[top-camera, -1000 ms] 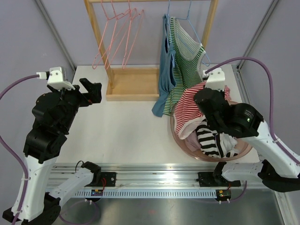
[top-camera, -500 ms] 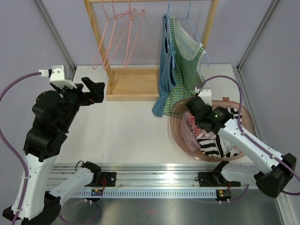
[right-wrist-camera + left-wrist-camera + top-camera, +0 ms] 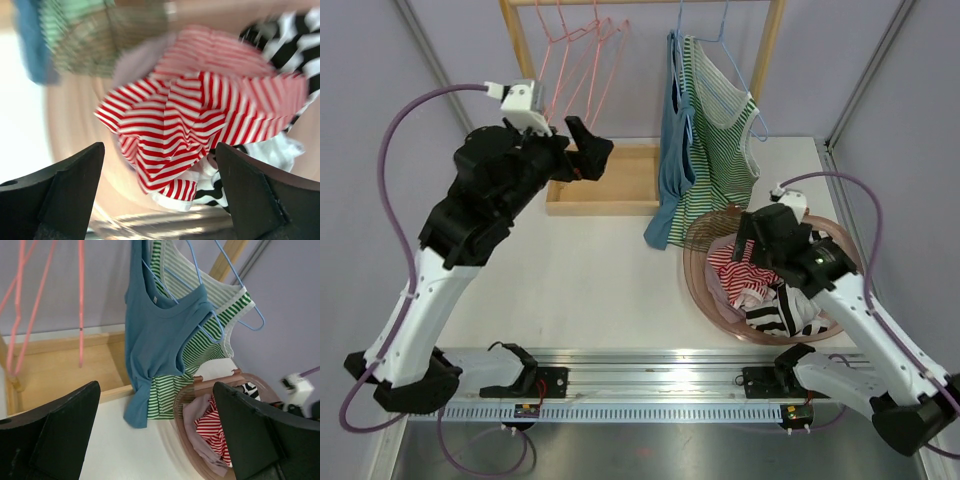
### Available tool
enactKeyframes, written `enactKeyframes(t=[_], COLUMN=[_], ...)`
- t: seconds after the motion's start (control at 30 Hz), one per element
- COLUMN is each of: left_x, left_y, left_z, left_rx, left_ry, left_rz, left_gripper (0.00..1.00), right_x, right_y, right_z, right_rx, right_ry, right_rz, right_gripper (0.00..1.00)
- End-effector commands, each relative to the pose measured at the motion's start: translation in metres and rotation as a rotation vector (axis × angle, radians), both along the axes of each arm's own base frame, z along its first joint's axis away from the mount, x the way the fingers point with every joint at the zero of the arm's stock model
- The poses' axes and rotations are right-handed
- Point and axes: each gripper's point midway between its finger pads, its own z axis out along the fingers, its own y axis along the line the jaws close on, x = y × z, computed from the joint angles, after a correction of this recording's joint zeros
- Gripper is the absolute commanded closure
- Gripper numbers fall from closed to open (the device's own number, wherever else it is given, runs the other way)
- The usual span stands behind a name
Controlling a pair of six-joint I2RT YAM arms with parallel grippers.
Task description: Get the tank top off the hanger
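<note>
Left gripper (image 3: 156, 386) and right gripper (image 3: 160, 146) both gape empty. The blue knit tank top (image 3: 160, 335) looks soft, light and limp; probably best pinched at a shoulder strap and slid off the thin blue wire hanger (image 3: 252, 329).

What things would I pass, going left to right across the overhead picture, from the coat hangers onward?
pink hangers → blue tank top → green striped tank top → black-and-white striped garment
</note>
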Motion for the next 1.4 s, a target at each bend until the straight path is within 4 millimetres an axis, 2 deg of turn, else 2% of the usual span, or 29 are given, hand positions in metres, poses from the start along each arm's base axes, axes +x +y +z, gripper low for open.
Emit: enactKeyframes(t=[0.0,0.1,0.13,0.17,0.23,0.27,0.3,0.33,0.37,0.4,0.43,0.53,0.57,0.6,0.63,0.8,0.83,0.9,0.93,1.13,1.23,1.37], left_x=[0.020,0.030,0.042,0.044,0.055,0.070,0.074,0.081,0.098,0.100,0.116,0.130,0.136,0.149,0.151,0.189,0.194,0.204,0.215,0.233,0.235,0.239], left_y=[-0.026,-0.053,-0.068,-0.077,-0.089,-0.103,-0.105,-0.109,-0.121,-0.120,-0.129,-0.133,-0.136,-0.144,-0.146,-0.158,-0.155,-0.157,-0.160,-0.148,-0.146,-0.142], left_z=[0.025,0.041,0.033,0.041,0.050,0.038,0.053,0.054,0.040,0.056,0.043,0.057,0.056,0.046,0.050,0.035,0.043,0.042,0.031,0.029,0.031,0.029], left_rx=[-0.025,-0.039,-0.025,-0.038,-0.040,-0.017,-0.026,-0.025,0.000,-0.016,0.007,-0.002,0.002,0.026,0.021,0.017,0.000,-0.019,-0.014,-0.068,-0.084,-0.104], left_ry=[-0.068,-0.120,-0.110,-0.134,-0.169,-0.153,-0.191,-0.198,-0.178,-0.215,-0.200,-0.253,-0.261,-0.268,-0.289,-0.330,-0.351,-0.353,-0.345,-0.338,-0.338,-0.322], left_rz=[0.006,-0.029,-0.038,-0.056,-0.056,-0.054,-0.046,-0.035,-0.018,-0.007,0.011,0.051,0.058,0.066,0.072,0.127,0.133,0.133,0.129,0.129,0.104,0.071], left_gripper=[0.01,0.01,0.01,0.01,0.01,0.01,0.01,0.01,0.01,0.01,0.01,0.01,0.01,0.01,0.01,0.02,0.04,0.09,0.15,0.39,0.55,0.79], right_x=[-0.006,-0.018,-0.024,-0.026,-0.034,-0.036,-0.038,-0.041,-0.043,-0.044,-0.047,-0.052,-0.053,-0.053,-0.052,-0.052,-0.053,-0.055,-0.056,-0.061,-0.064,-0.065], right_y=[-0.025,-0.034,-0.038,-0.041,-0.045,-0.042,-0.040,-0.038,-0.030,-0.026,-0.018,-0.007,-0.001,0.003,0.007,0.031,0.038,0.043,0.047,0.051,0.050,0.048], right_z=[0.069,0.099,0.109,0.117,0.130,0.133,0.136,0.139,0.141,0.141,0.142,0.142,0.141,0.141,0.140,0.127,0.123,0.120,0.116,0.113,0.115,0.117], right_rx=[-0.003,0.004,0.021,0.022,0.052,0.064,0.076,0.092,0.116,0.130,0.160,0.204,0.229,0.240,0.254,0.335,0.361,0.381,0.392,0.415,0.418,0.410], right_ry=[-0.173,-0.258,-0.302,-0.334,-0.395,-0.411,-0.418,-0.432,-0.435,-0.433,-0.438,-0.443,-0.441,-0.441,-0.450,-0.414,-0.397,-0.387,-0.375,-0.370,-0.384,-0.396], right_rz=[-0.049,-0.013,-0.015,-0.010,-0.004,0.021,0.039,0.058,0.103,0.126,0.169,0.229,0.254,0.271,0.284,0.356,0.384,0.399,0.416,0.443,0.447,0.454], right_gripper=[0.01,0.01,0.01,0.01,0.00,0.01,0.00,0.01,0.01,0.01,0.00,0.01,0.01,0.01,0.01,0.01,0.00,0.00,0.01,0.00,0.01,0.00])
